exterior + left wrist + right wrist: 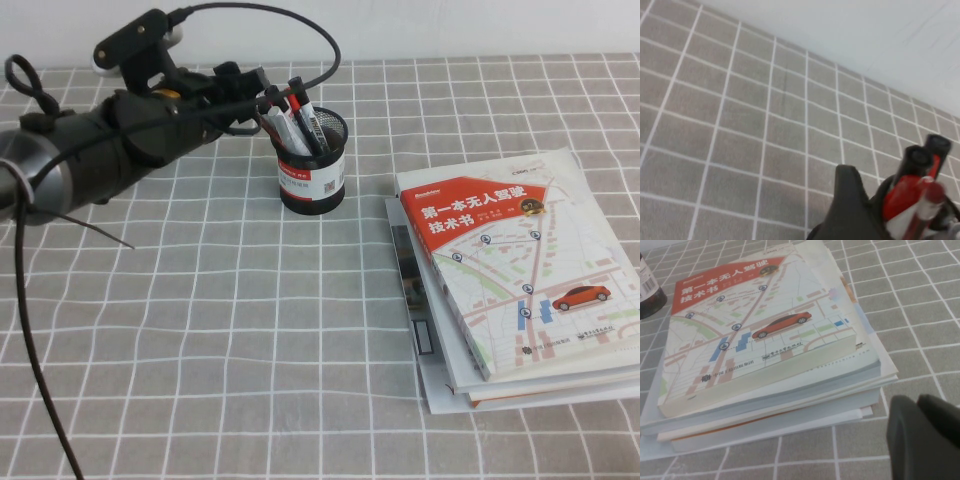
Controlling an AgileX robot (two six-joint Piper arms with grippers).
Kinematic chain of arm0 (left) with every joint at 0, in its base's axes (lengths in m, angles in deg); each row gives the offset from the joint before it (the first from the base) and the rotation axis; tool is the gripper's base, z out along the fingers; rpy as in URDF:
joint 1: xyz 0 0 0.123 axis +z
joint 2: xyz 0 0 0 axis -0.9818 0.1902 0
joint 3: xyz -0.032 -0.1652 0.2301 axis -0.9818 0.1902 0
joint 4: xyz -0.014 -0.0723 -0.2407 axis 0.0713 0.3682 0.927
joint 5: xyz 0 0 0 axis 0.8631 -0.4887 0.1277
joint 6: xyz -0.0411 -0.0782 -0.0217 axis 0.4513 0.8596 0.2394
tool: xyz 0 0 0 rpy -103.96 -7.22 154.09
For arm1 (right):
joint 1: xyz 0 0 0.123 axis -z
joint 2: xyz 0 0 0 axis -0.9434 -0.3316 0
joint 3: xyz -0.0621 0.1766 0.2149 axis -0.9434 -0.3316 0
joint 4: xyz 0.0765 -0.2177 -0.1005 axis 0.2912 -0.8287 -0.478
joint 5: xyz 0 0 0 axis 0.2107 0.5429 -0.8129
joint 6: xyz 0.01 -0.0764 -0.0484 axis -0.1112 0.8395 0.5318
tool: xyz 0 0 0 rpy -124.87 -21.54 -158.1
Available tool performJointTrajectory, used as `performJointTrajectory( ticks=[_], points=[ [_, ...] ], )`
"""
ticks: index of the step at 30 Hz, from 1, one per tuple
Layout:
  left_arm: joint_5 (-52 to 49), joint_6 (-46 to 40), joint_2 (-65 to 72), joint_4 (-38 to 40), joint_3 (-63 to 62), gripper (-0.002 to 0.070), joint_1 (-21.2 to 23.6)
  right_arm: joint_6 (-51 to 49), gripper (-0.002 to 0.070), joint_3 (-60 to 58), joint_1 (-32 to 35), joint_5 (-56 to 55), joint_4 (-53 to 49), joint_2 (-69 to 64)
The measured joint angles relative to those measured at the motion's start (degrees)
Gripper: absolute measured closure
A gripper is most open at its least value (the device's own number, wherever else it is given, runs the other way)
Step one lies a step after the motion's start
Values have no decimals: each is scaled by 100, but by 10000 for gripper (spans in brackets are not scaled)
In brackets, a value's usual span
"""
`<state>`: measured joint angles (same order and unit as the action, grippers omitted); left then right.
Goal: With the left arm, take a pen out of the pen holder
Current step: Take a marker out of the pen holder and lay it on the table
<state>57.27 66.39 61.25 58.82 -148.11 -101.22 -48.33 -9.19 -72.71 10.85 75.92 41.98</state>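
Reaching from the robot's left to the pen holder point(312, 178) with the left gripper point(265, 92) at the tops of the pens point(303, 118).
Stretched low and almost level over the checked tablecloth point(250, 330), wrist aimed toward the far side, with fingers point(850, 200) spread open and closed on nothing, one just beside the red-and-black pens, all standing inside the black mesh holder, tips down and caps up, long axes steep and leaning toward the robot's left and the far edge. Sitting low near the stacked books point(520, 270) on the robot's right: the right gripper point(922, 437), seen only from its own wrist camera, open or shut impossible to tell.
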Motion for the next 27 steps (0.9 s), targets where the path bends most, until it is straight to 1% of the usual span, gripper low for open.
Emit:
performJointTrajectory(
  ticks=[5,14,19,27],
  points=[
    [29,139,147,11,0,288,0,0,689,0,0,0,0,0],
    [214,158,170,-3,-202,365,-22,0,689,0,0,0,0,0],
    [49,158,349,-74,-559,372,-108,0,689,0,0,0,0,0],
    [-206,158,551,-98,-631,370,-118,0,688,0,0,0,0,0]
  ],
)
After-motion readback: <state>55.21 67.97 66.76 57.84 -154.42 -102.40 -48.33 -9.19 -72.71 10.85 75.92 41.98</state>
